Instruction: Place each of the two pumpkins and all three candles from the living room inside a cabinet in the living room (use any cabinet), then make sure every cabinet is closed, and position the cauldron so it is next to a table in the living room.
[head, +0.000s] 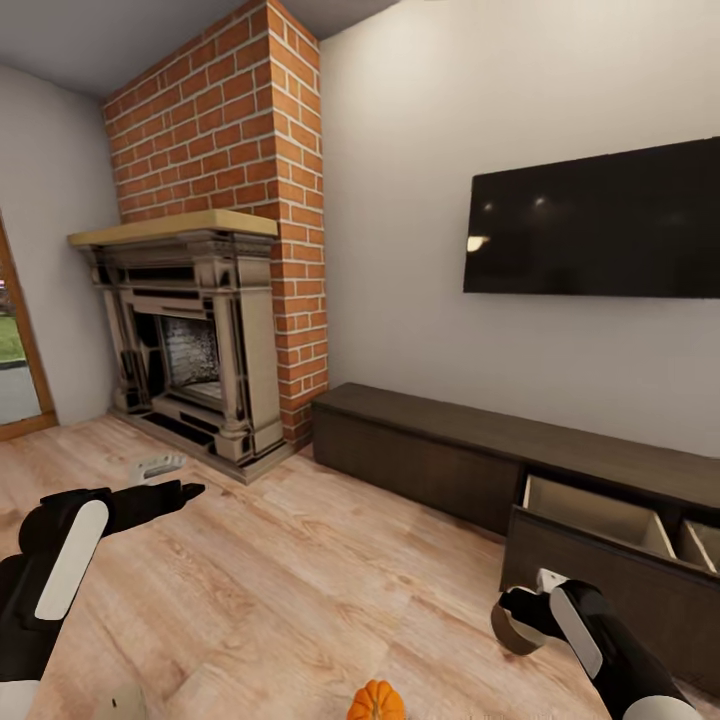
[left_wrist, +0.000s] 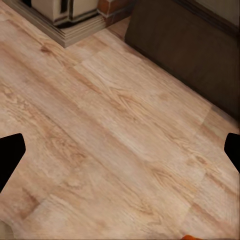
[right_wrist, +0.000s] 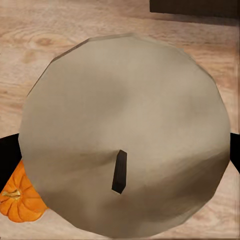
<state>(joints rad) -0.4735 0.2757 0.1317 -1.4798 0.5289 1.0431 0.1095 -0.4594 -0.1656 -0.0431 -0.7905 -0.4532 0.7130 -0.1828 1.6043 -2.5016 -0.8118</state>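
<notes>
The right gripper (head: 520, 625) is clamping a beige-grey candle (right_wrist: 125, 135), its dark wick end facing the right wrist camera and black fingers (right_wrist: 9, 157) pressing in at either side of the wax. In the head view it is hanging low at the right, just in front of the long dark-brown cabinet (head: 430, 450), where one drawer (head: 600, 515) is standing pulled out, its pale interior showing. An orange pumpkin (head: 376, 702) is sitting on the wood floor (head: 300, 580) near the lower edge of the head view, between the two arms; the right wrist view is catching it beside the held candle, well below it on the boards. The left gripper (head: 185, 491) is reaching forward over bare floor at the left, its fingers (left_wrist: 11, 155) standing wide apart and holding nothing. Behind it, a beige stone fireplace (head: 185, 340) is backing onto a red brick chimney (head: 250, 130). A dark television (head: 595, 225) is hanging on the wall above the cabinet.
</notes>
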